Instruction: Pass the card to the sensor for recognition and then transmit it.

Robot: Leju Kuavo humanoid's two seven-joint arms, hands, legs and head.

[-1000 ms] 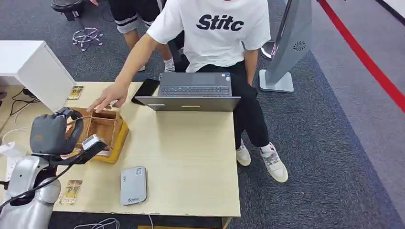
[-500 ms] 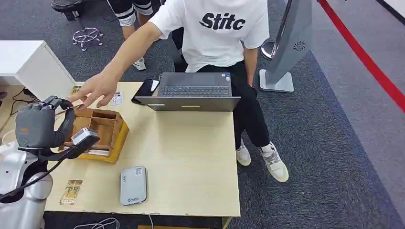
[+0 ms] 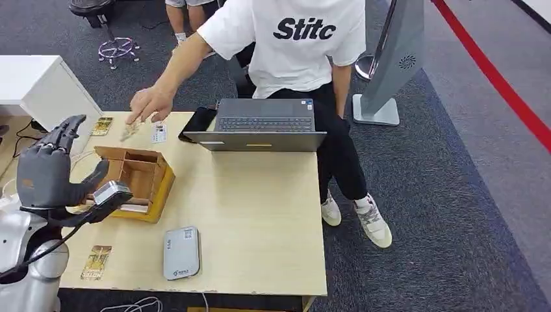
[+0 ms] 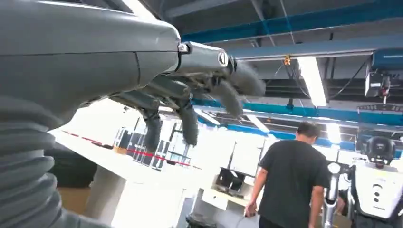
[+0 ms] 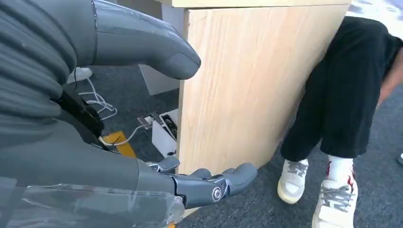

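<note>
Left hand: the left hand (image 3: 49, 169) is raised over the counter's left edge, fingers stretched out and apart, thumb spread, holding nothing. In the left wrist view the hand (image 4: 190, 90) has its dark fingers (image 4: 152, 130) loosely bent against a ceiling of blue beams, with nothing between them.
Right hand: the right hand (image 5: 142, 118) hangs low beside the counter's wooden side panel (image 5: 247, 85), thumb and fingers apart and empty.
Card: a card (image 3: 130, 130) is pinched in the person's hand (image 3: 148, 104) above the far left part of the counter, just beside a small white card (image 3: 158, 133) that lies flat on the top. Its face is too small to read.
Other cards: a patterned card (image 3: 102, 125) lies at the far left corner, and another (image 3: 95, 261) lies near the front left edge.
Sensor: a flat grey reader (image 3: 180, 252) lies on the counter near the front edge, well apart from the held card.
Box: an open wooden box (image 3: 140, 179) with compartments stands on the left half of the counter, beside the left hand. A small grey module (image 3: 110, 193) on the robot's wrist sits in front of its near wall.
Counter: the light wood counter (image 3: 260, 221) also carries an open laptop (image 3: 263, 127) at its far edge, with a dark phone (image 3: 198, 121) just beside it.
Person: a person in a white printed T-shirt (image 3: 299, 39) sits behind the laptop, one arm stretched out over the counter.
</note>
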